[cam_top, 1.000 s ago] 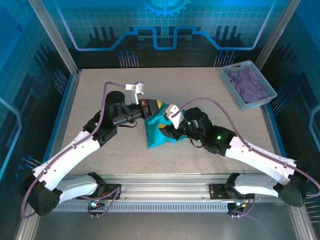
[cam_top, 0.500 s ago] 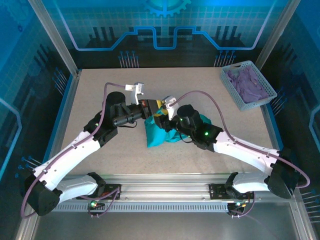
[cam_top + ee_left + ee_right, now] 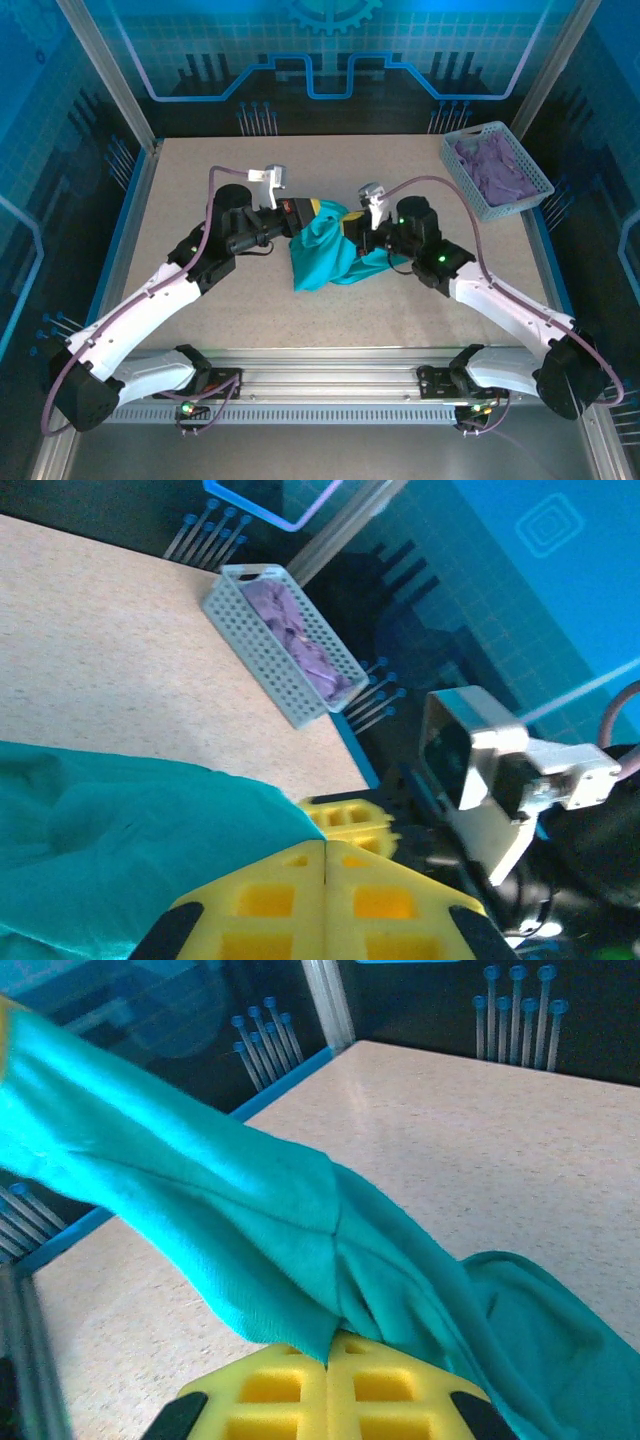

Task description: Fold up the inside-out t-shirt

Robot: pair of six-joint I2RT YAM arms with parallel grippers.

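The teal-green inside-out t-shirt (image 3: 325, 258) lies bunched at the table's middle, with its upper part lifted and stretched between both grippers. My left gripper (image 3: 318, 210) is shut on the shirt's upper left edge; in the left wrist view the t-shirt (image 3: 120, 850) runs into the closed yellow tips of that gripper (image 3: 325, 848). My right gripper (image 3: 362, 238) is shut on a fold at the shirt's right side. In the right wrist view the t-shirt (image 3: 250, 1220) is pinched at the right gripper (image 3: 328, 1358) and stretches away to the upper left. The neck tag and print are hidden.
A grey perforated basket (image 3: 463, 183) holding purple cloth (image 3: 495, 165) stands at the back right corner; in the left wrist view the basket (image 3: 270, 670) sits beyond the shirt. Bare tabletop (image 3: 200, 170) surrounds the shirt. Frame posts and blue walls border the table.
My right gripper has shut on the shirt and pulled back to the right, drawing the fabric taut away from the left gripper. The left arm has stayed nearly still.
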